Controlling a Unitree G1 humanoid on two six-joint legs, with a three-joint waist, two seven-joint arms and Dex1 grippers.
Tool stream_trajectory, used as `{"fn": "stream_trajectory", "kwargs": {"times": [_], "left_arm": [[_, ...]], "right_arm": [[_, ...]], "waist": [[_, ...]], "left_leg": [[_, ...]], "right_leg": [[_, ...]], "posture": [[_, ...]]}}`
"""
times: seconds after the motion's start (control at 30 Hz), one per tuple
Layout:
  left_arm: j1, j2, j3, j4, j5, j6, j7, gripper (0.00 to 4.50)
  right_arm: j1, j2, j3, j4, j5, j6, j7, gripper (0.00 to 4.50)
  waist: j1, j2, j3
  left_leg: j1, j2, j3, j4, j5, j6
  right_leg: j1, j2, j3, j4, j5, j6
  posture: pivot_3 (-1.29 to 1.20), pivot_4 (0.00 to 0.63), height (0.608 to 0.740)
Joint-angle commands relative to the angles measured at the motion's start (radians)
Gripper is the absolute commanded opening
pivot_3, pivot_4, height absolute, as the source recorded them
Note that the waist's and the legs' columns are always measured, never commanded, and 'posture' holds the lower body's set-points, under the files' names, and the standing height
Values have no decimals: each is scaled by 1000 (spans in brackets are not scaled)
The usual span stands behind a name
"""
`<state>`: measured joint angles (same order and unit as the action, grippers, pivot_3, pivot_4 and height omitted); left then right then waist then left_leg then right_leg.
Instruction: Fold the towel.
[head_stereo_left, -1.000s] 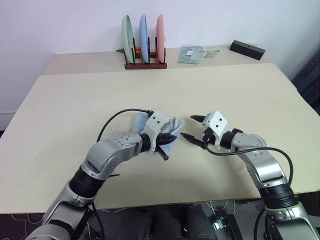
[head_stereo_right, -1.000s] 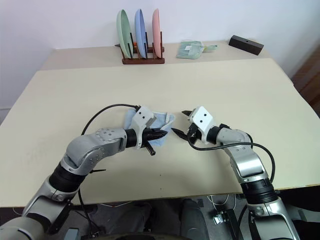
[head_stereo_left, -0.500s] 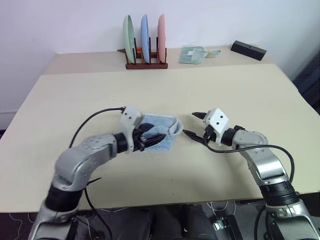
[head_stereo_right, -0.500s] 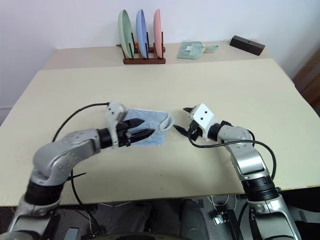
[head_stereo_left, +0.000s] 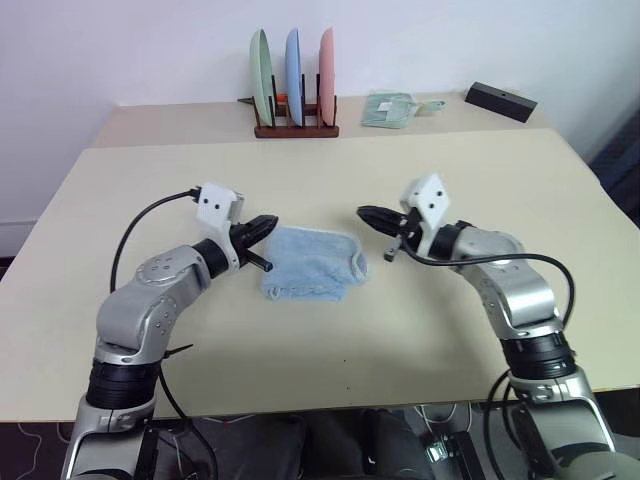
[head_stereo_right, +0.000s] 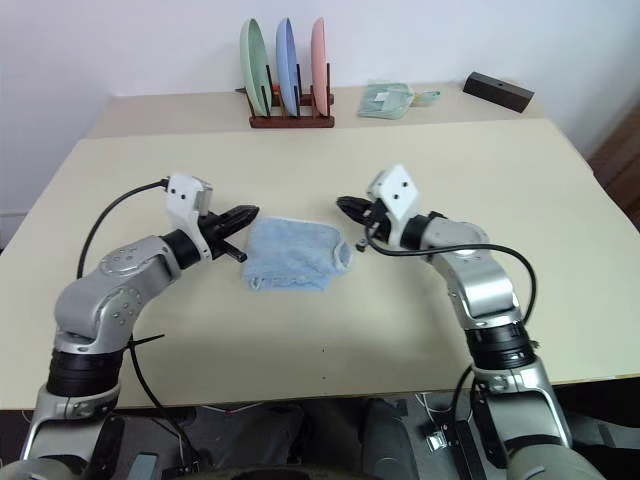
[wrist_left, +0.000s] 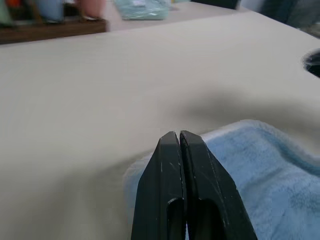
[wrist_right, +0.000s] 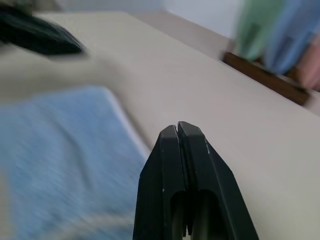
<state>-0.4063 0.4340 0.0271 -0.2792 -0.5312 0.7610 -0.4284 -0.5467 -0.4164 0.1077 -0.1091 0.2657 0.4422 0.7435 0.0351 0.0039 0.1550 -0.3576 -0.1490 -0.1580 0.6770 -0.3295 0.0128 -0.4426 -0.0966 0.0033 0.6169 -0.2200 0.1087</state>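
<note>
The light blue towel (head_stereo_left: 312, 262) lies on the beige table (head_stereo_left: 450, 330) as a small folded pad with a whitish hem along its right edge. My left gripper (head_stereo_left: 268, 226) hovers just off the towel's left corner, fingers shut on nothing. Its wrist view has the closed fingertips (wrist_left: 170, 145) over the towel's (wrist_left: 260, 165) edge. My right gripper (head_stereo_left: 365, 213) hangs a little above and to the right of the towel, also shut and empty. In the right wrist view the towel (wrist_right: 65, 145) lies to the left of the closed fingertips (wrist_right: 189, 135).
A wooden rack (head_stereo_left: 294, 128) holding three upright plates stands on the rear table. A small pale green cloth (head_stereo_left: 388, 108) and a black box (head_stereo_left: 500, 100) lie to its right. Bare tabletop surrounds the towel on all sides.
My left gripper let go of the towel, drew back to the left and shut. My right gripper rose, moved toward the towel and shut. The towel now lies flat and free.
</note>
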Motion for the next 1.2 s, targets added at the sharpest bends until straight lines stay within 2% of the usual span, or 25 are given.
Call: {"fn": "stream_trajectory", "kwargs": {"times": [0.03,0.13,0.27,0.47,0.57,0.67,0.7,0.8,0.83,0.97,1.2], "left_arm": [[11,21,-90,56,70,-41,-61,67],[68,56,-149,96,129,-84,-114,67],[122,44,-168,154,180,-151,-122,67],[180,-35,-98,132,152,-227,-103,67],[196,-60,-30,87,109,-235,-93,0],[224,-35,46,4,70,-237,-99,0],[238,-20,69,-24,60,-241,-108,0],[286,40,131,-90,18,-240,-160,0],[301,60,145,-104,13,-245,-178,0],[362,142,166,-133,26,-280,-253,0],[415,190,177,-143,26,-320,-308,0]], "right_arm": [[-17,58,107,15,-41,54,-26,0],[39,68,185,63,-93,40,-24,0],[105,79,235,118,-140,31,-37,0],[107,90,160,69,-90,31,-43,0],[109,71,100,-9,-13,66,-3,792],[113,43,-5,-129,134,214,20,2152],[116,33,-42,-167,195,281,22,2760],[119,7,-120,-247,337,476,-2,4220],[117,4,-130,-253,348,531,-34,4435],[97,53,-205,-197,395,732,-177,4435],[70,134,-223,-102,383,811,-300,4435]], "waist": [[-4,0,0],[-9,0,0],[-5,1,-1],[-5,2,-2],[-5,2,-2],[-5,1,-1],[-4,1,-1],[-2,1,-1],[-3,1,-1],[3,2,-1],[3,2,-1]], "left_leg": [[0,0,0,0,0,0],[0,0,0,-1,0,0],[-1,-1,0,0,0,0],[3,0,0,0,0,0],[1,0,0,1,0,0],[-1,0,0,1,0,0],[-1,0,0,1,0,0],[0,0,0,0,0,0],[0,0,0,0,0,0],[0,0,0,0,-1,1],[0,0,0,-1,-1,1]], "right_leg": [[0,0,0,0,0,0],[-1,0,0,0,0,0],[0,0,0,0,0,0],[2,0,0,1,0,0],[0,0,0,1,0,0],[-1,0,0,1,0,0],[-1,0,0,1,0,0],[0,0,0,1,0,0],[0,0,0,0,0,0],[0,0,0,0,0,0],[0,0,0,0,0,0]], "posture": [[0,150,740],[0,150,740],[0,150,740],[0,150,740],[0,150,740],[0,150,740],[0,150,740],[0,150,740],[0,150,740],[0,150,740],[0,150,740]]}}
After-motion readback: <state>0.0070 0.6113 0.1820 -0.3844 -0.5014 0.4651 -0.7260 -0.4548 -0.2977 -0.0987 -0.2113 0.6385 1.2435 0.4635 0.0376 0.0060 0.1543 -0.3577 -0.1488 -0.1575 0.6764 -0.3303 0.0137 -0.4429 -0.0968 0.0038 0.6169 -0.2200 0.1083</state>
